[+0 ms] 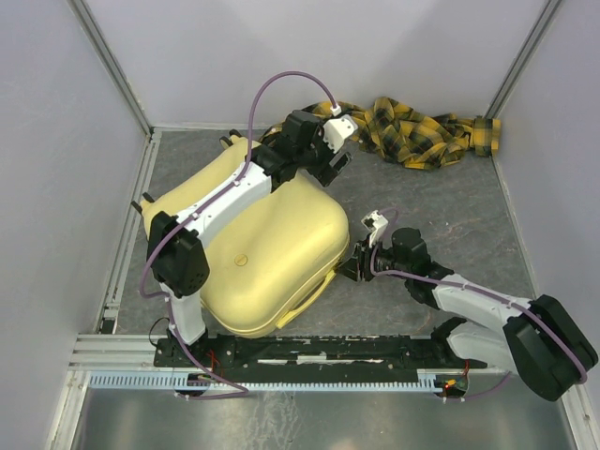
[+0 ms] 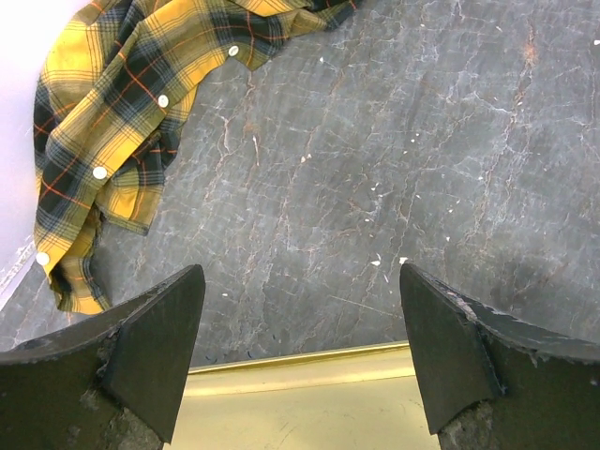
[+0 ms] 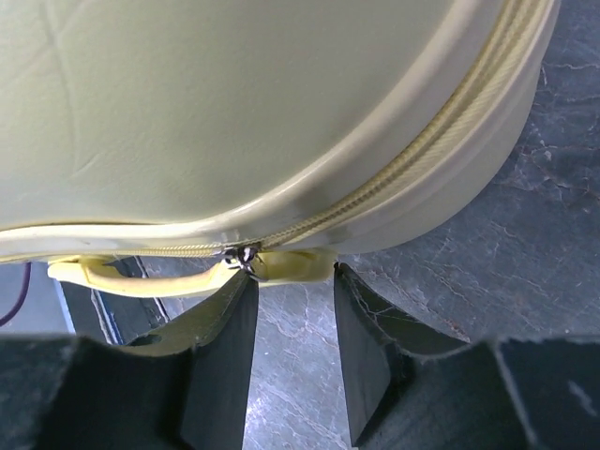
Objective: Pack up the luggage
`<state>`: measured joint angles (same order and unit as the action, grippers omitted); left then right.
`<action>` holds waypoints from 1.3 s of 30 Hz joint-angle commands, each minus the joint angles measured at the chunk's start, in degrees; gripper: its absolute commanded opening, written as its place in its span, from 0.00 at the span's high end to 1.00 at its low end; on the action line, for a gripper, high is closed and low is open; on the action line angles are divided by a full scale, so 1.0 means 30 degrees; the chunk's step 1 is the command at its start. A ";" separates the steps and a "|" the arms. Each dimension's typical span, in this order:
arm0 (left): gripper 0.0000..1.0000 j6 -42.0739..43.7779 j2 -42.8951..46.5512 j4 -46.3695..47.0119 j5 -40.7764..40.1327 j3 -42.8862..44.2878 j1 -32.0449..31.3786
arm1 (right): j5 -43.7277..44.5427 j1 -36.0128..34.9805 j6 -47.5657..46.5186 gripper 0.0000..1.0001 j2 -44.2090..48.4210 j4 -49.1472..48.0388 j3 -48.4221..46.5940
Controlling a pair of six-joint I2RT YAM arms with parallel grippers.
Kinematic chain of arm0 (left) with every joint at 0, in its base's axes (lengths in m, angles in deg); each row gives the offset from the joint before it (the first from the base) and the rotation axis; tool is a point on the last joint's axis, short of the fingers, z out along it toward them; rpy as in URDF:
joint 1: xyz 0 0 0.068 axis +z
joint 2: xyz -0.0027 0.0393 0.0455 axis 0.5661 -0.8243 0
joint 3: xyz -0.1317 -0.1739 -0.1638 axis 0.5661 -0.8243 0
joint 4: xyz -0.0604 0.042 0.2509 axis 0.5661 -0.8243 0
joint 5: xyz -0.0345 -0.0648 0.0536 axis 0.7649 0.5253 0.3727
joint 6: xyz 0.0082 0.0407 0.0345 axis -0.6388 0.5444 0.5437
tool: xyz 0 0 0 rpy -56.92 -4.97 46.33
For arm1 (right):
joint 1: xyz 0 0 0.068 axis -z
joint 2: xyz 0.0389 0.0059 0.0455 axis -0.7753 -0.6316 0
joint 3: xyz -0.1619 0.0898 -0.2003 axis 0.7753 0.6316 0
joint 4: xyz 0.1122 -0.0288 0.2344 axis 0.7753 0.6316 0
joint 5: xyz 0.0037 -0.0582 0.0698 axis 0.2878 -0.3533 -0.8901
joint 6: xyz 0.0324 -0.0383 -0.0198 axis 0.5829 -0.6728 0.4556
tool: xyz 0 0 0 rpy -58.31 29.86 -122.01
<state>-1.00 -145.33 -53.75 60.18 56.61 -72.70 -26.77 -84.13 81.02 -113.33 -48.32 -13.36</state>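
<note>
Closest to the right wrist lens, the right gripper (image 3: 292,281) has its two dark fingers (image 3: 225,347) part-way spread. Bare table (image 3: 469,281) shows through the gap and I see nothing pinched. Just past the tip of the left-hand finger sits the zip slider (image 3: 246,255), on the seam that curves up and away to the right around the corner of the suitcase (image 3: 234,112). The yellow handle (image 3: 141,277) lies along the same edge, just to the left of the slider.

From above, the suitcase lies shut in the left middle of the table, its long axis running roughly near to far. The right gripper is at its near right edge, so the right arm is much the nearer to the slider. The slider looks slightly off-centre, and I judge a small shift left is needed before closing.

The left gripper (image 2: 302,272) hovers spread wide over the far edge of the suitcase. It faces the plaid shirt (image 2: 122,122), which is heaped at the far right, its left end close beside the case.
</note>
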 commanded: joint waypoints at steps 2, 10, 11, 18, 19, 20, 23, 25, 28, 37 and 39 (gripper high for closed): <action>0.10 -0.0450 0.1060 0.0965 -0.0410 0.0068 0.0024 | 0.1161 -0.0224 0.1699 0.56 -0.0505 -0.1720 -0.1212; 0.11 -0.0560 0.0677 0.1226 -0.0230 -0.0056 0.0024 | 0.0780 -0.0526 0.2577 0.49 0.0354 -0.1435 -0.1590; 0.11 -0.0599 0.0606 0.1219 -0.0228 0.0015 0.0024 | 0.0970 -0.0549 0.2645 0.49 0.0489 -0.1321 -0.1561; 0.11 -0.0602 0.0634 0.1243 -0.0198 -0.0110 0.0024 | 0.1988 -0.0553 0.3073 0.71 0.1120 -0.0064 -0.2102; 0.11 -0.0593 0.0644 0.1243 -0.0220 -0.0168 0.0009 | 0.1948 -0.0552 0.3040 0.79 0.1295 0.0304 -0.2178; 0.11 -0.0570 0.0689 0.1221 -0.0223 -0.0204 0.0022 | 0.1954 -0.0548 0.2937 0.84 0.1581 0.0728 -0.2209; 0.11 -0.0447 0.0765 0.1267 -0.0366 -0.0315 0.0024 | 0.2271 -0.0543 0.2345 0.92 0.2362 0.2515 -0.2302; 0.11 -0.0449 0.0845 0.1343 -0.0354 -0.0486 0.0053 | 0.2697 -0.0536 0.2015 0.98 0.2711 0.3503 -0.2310; 0.11 -0.0473 0.0884 0.1360 -0.0344 -0.0628 0.0053 | 0.3335 -0.0559 0.1618 0.98 0.3149 0.5295 -0.2581; 0.11 -0.0407 0.0871 0.1419 -0.0366 -0.0633 0.0053 | 0.5954 -0.0548 -0.1628 0.98 0.3500 0.6928 -0.2700; 0.12 -0.0452 0.0829 0.1397 -0.0305 -0.0632 0.0039 | 0.5396 -0.0536 -0.2419 0.98 0.2780 0.5494 -0.2599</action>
<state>-1.02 -145.33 -52.25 59.11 54.44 -72.70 -16.87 -86.53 80.98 -102.81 -29.50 -19.48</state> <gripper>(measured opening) 0.888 0.026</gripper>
